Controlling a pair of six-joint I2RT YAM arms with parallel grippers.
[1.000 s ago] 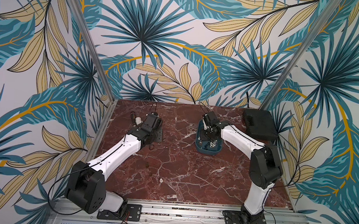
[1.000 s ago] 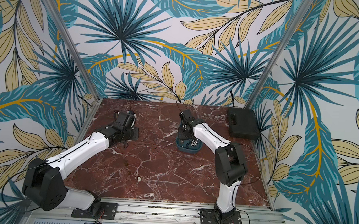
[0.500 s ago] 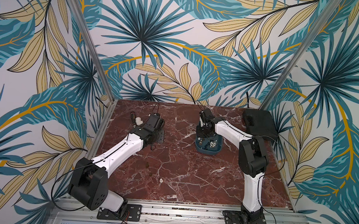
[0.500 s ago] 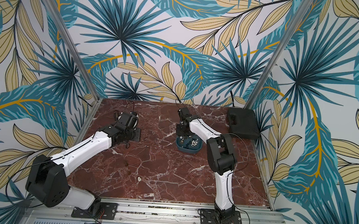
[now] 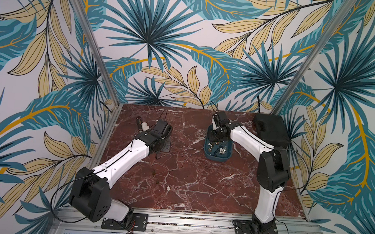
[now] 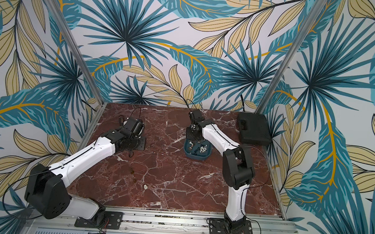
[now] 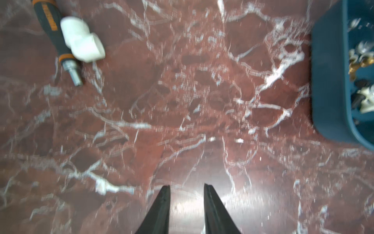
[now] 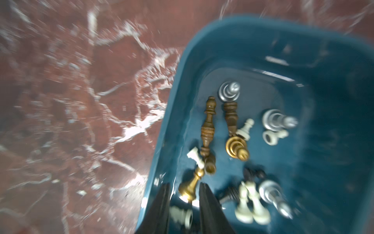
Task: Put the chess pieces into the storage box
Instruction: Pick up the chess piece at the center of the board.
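Both top views high above the front edge, looking down on the whole marble table (image 5: 189, 178), left wrist camera close over bare marble, right wrist close above the storage box (image 8: 334, 101), shared by all views.

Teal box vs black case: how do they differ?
The teal storage box is open-topped, with chess pieces lying inside; the black case is closed, contents hidden. The box is smaller and sits mid-table; the case is larger, in a far corner. Both rest on the marble table.

Teal storage box (image 5: 216, 158), chess pieces (image 8: 208, 125) lying inside
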